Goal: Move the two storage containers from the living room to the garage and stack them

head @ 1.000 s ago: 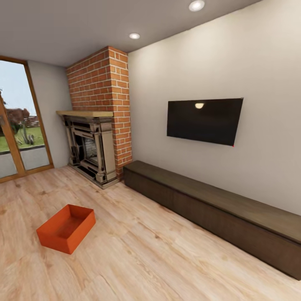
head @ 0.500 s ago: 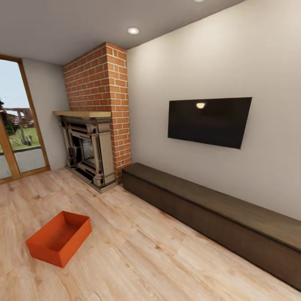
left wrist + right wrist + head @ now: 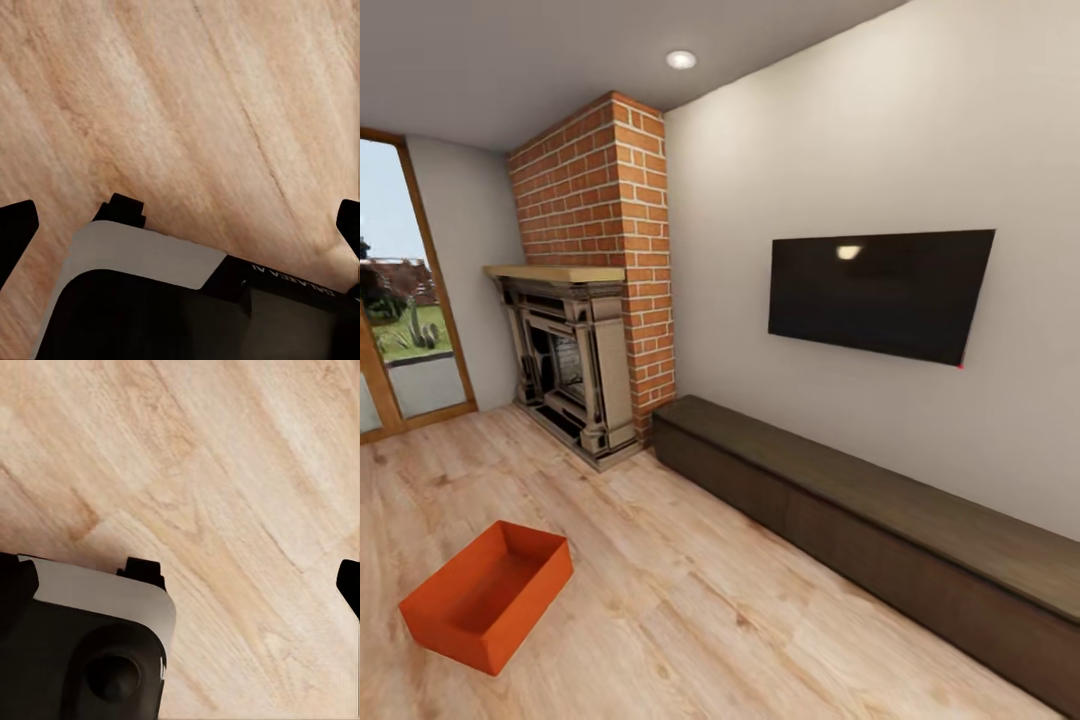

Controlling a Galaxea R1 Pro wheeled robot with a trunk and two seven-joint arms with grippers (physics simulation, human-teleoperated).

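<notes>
One bin lies on the wood floor, open side up, well in front of the fireplace and to its left. Right of the fireplace a low bench runs under the TV. Both wrist views show the left gripper and right gripper spread wide over bare planks, empty.

Head camera overlooks the room; both wrist cameras face plank floor closely
</notes>
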